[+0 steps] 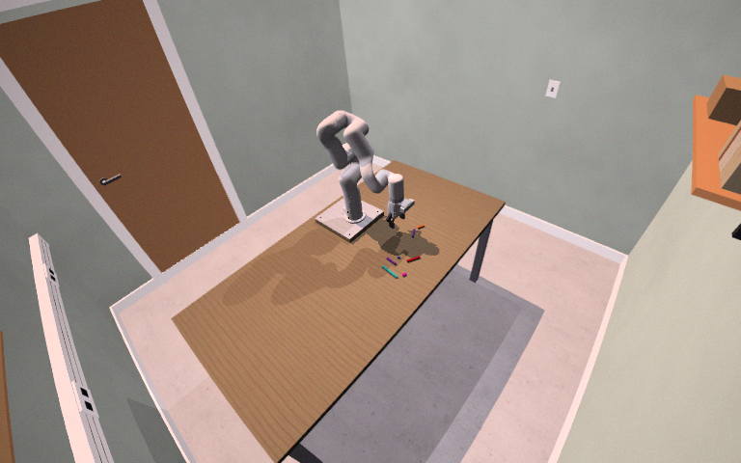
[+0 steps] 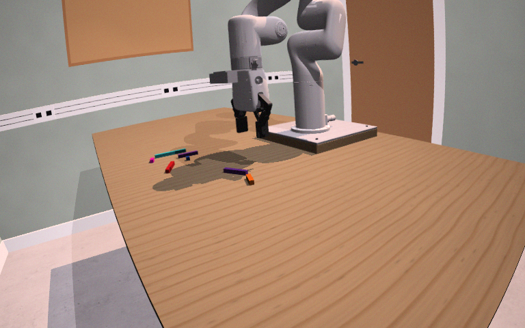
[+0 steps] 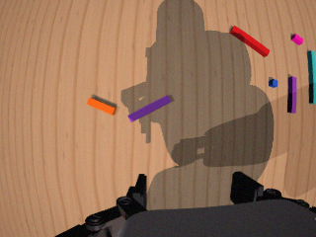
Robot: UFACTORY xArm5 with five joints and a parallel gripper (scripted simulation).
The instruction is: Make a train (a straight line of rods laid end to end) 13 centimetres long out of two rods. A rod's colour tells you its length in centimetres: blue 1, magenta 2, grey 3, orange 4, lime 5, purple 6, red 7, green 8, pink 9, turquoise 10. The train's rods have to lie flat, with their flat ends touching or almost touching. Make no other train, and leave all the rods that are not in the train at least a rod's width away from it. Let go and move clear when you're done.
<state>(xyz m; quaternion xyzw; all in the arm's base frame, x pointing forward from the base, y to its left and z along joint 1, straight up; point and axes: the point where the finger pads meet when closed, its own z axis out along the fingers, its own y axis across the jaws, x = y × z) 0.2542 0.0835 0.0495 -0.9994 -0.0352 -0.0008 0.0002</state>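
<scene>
Several rods lie flat on the wooden table. A red rod [image 3: 249, 41] [image 2: 169, 166] lies apart from the others. One purple rod [image 3: 150, 109] [image 2: 235, 170] lies next to an orange rod [image 3: 102, 106] [image 2: 249, 178]. A second purple rod [image 3: 291, 94] [image 2: 188, 154] lies beside a turquoise rod [image 3: 311, 75] [image 2: 170, 153], with a small blue rod [image 3: 273, 82] [image 2: 187, 158] and a magenta rod [image 3: 296, 39] [image 2: 152, 159] nearby. No two rods lie end to end. My gripper [image 2: 251, 127] [image 3: 191, 188] is open and empty. It hangs above the table near the arm's base, short of the nearer purple rod.
The arm's base plate [image 2: 321, 135] stands just behind the gripper. The table's edge [image 2: 104, 178] runs close past the magenta and turquoise rods. The arm's shadow falls across the nearer purple rod.
</scene>
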